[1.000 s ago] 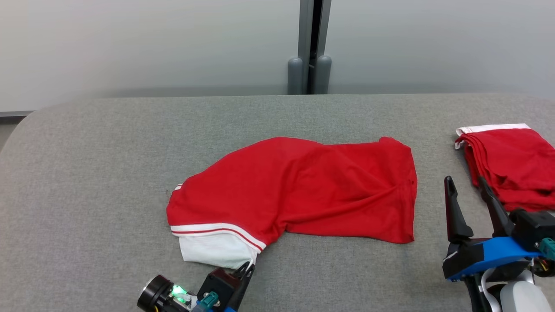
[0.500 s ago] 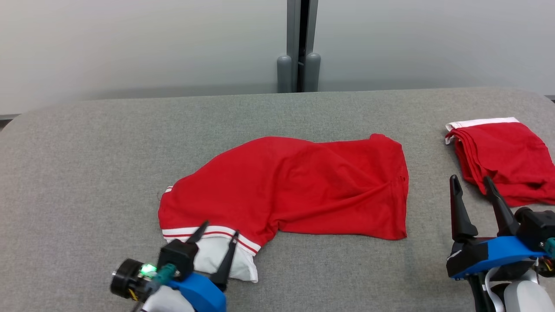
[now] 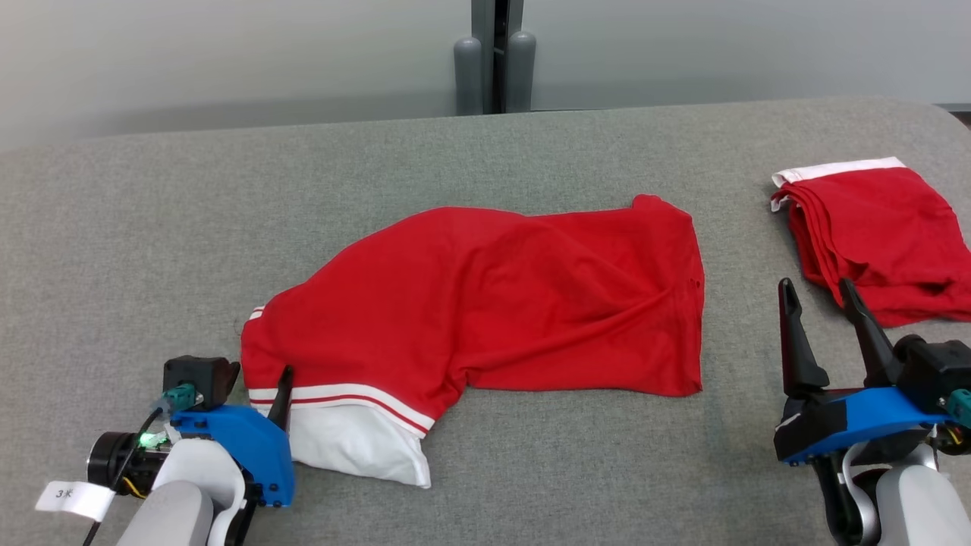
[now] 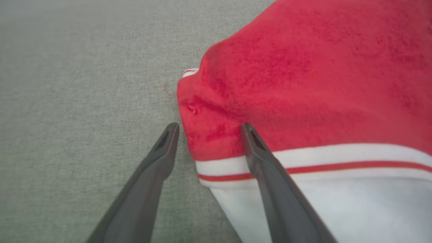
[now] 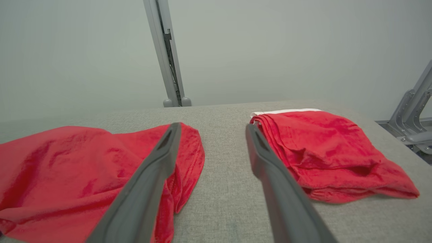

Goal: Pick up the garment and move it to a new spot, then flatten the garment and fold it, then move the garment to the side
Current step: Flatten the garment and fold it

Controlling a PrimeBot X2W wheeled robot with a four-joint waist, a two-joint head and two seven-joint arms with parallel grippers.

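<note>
The red garment (image 3: 501, 303) lies spread but rumpled across the middle of the grey table (image 3: 136, 227), its white band with a red stripe (image 3: 356, 444) at the near left. My left gripper (image 3: 254, 379) is open at that near-left corner. In the left wrist view the left gripper (image 4: 209, 126) straddles the garment's (image 4: 303, 74) corner, one finger over the band and the other over bare table. My right gripper (image 3: 815, 292) stands open with nothing in it, off the garment's right edge; the wrist view shows the right gripper (image 5: 213, 126) over bare table.
A second red garment (image 3: 872, 227), folded, lies at the table's far right, also seen as the folded garment (image 5: 324, 145) just right of my right fingers. A grey post (image 3: 493, 61) stands behind the table. A metal frame (image 5: 411, 114) sits past the right edge.
My left gripper has opened, let go of the white band and moved left to the garment's corner. The camera has shifted; the right gripper stays open.
</note>
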